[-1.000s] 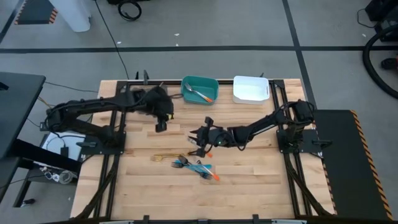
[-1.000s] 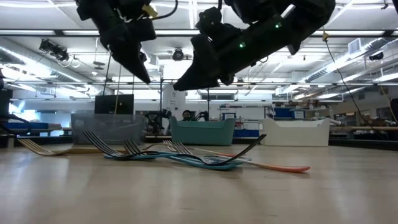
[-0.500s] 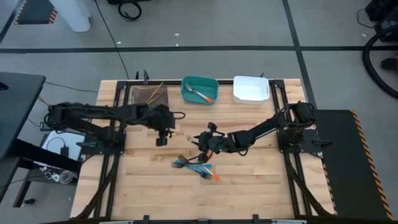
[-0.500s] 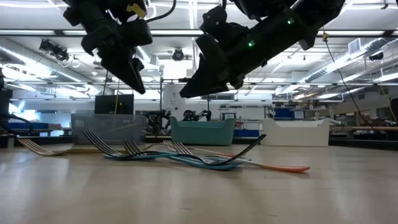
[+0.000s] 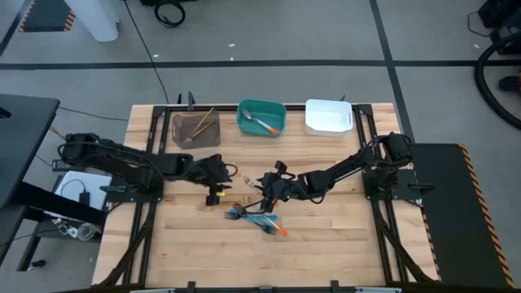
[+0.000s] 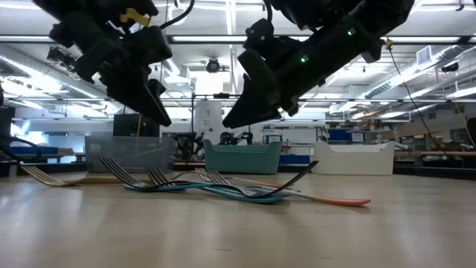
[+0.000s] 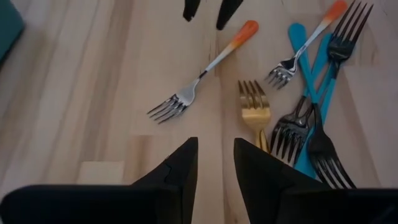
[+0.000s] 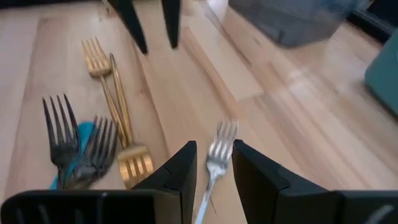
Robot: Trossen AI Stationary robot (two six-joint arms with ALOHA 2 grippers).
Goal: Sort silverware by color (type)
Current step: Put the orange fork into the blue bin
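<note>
The silverware lies loose on the table near its middle. A fork with an orange handle [image 7: 205, 73] lies alone, and its silver tines [image 8: 221, 142] show just ahead of my right gripper [image 8: 214, 163]. Beside it are two gold forks [image 8: 115, 93] and a heap of dark and blue-handled forks [image 5: 256, 217], resting on one another. My left gripper [image 7: 216, 163] hovers open near the gold forks [image 7: 254, 111]. My right gripper [image 5: 265, 193] hovers open over the orange-handled fork. Both hang clear of the table in the low view.
Along the far edge stand a grey bin [image 5: 195, 128] with gold utensils, a teal bin [image 5: 260, 118] with an orange-handled piece, and a white bin [image 5: 328, 116]. The two grippers face each other closely across the forks. Bare wood lies toward the near edge.
My left gripper has come from beside the grey bin toward the near edge and down, stopping next to the gold forks. My right gripper has dropped a little toward the orange-handled fork. The silverware has stayed put.
</note>
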